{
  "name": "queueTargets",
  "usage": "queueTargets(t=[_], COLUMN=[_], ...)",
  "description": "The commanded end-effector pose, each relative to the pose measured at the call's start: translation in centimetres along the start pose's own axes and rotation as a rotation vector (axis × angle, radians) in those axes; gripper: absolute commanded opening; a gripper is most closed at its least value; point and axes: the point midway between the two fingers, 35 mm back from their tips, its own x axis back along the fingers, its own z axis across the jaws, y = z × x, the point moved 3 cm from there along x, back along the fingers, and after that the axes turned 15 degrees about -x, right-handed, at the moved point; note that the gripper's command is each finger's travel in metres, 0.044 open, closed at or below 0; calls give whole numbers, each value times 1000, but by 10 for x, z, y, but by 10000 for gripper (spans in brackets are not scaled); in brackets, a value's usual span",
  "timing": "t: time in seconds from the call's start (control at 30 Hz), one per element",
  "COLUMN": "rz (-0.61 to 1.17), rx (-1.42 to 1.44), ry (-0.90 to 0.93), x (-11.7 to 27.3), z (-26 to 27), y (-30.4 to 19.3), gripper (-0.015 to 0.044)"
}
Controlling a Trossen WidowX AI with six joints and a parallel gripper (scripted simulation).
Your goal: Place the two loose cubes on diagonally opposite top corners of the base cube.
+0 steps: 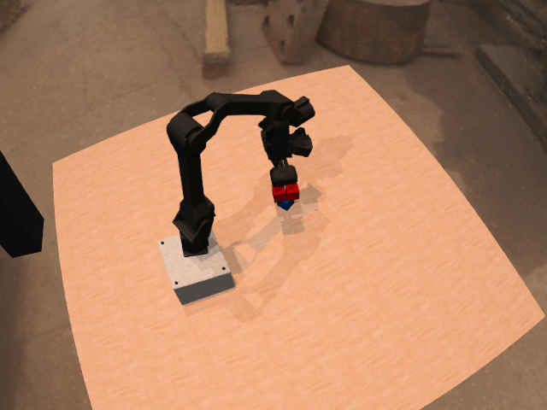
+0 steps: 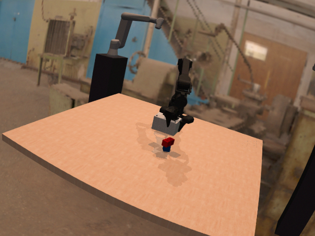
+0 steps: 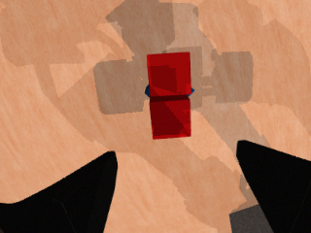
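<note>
Two red cubes sit side by side on top of the small blue base cube (image 1: 285, 205) (image 2: 166, 149) (image 3: 148, 91) near the middle of the table. One red cube (image 1: 279, 193) (image 3: 169, 74) and the other red cube (image 1: 292, 190) (image 3: 171, 118) are level, with a thin dark line between them in the wrist view. In the exterior view they show as one red block (image 2: 168, 141). Only slivers of the base cube show beneath them. My gripper (image 1: 284, 181) (image 2: 174, 124) (image 3: 177, 153) is open and empty. It hangs just above the red cubes, with its fingers clear of them.
The arm stands on a grey mounting block (image 1: 197, 273) (image 2: 162, 125) on the wooden table (image 1: 397, 265) (image 2: 76, 142). A black pillar (image 1: 17, 220) (image 2: 107, 76) stands off the table's edge. A second dark post (image 2: 297, 198) stands at the right.
</note>
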Motion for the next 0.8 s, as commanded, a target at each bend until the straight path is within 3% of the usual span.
queueTargets(t=[0.0,0.23,0.77], rz=[3,9,9], rx=[2,1,1], ry=[0,5,6], x=[0,3,3], z=[16,78,80], y=[-11,-80,-82], gripper=[400,400,400])
